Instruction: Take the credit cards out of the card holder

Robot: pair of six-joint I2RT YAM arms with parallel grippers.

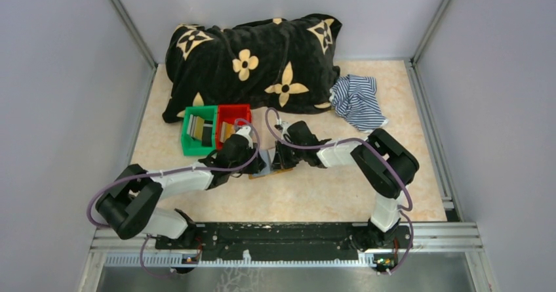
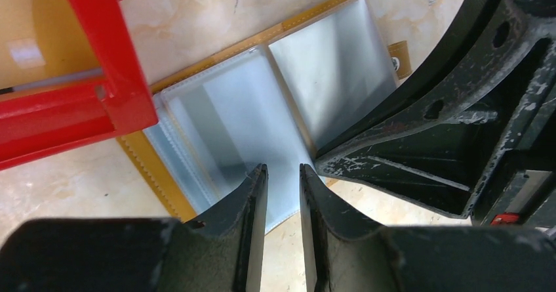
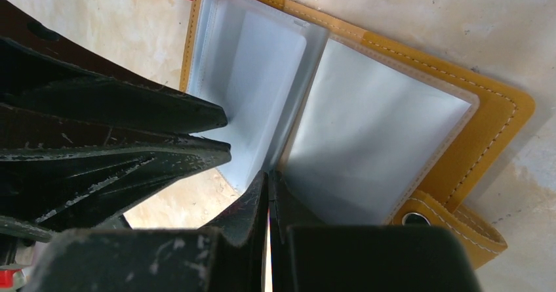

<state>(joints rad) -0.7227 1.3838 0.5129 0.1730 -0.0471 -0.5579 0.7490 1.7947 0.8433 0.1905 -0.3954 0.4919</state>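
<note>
The card holder (image 1: 270,165) lies open on the bench (image 1: 315,197), between the two arms, one corner meeting the near corner of the right-hand bin (image 1: 234,108). That bin stands touching the left-hand bin (image 1: 197,149). Behind both lies a heaped blanket (image 1: 256,62), with a small cloth (image 1: 357,102) at its right end.

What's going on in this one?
Both arms are working on the card holder, which lies open on the table beside the red bin. The right gripper looks pinched shut on its clear sleeves near the fold. The left gripper sits at the sleeve edge, fingers narrowly apart. Nothing is visibly pulled out yet.
</note>
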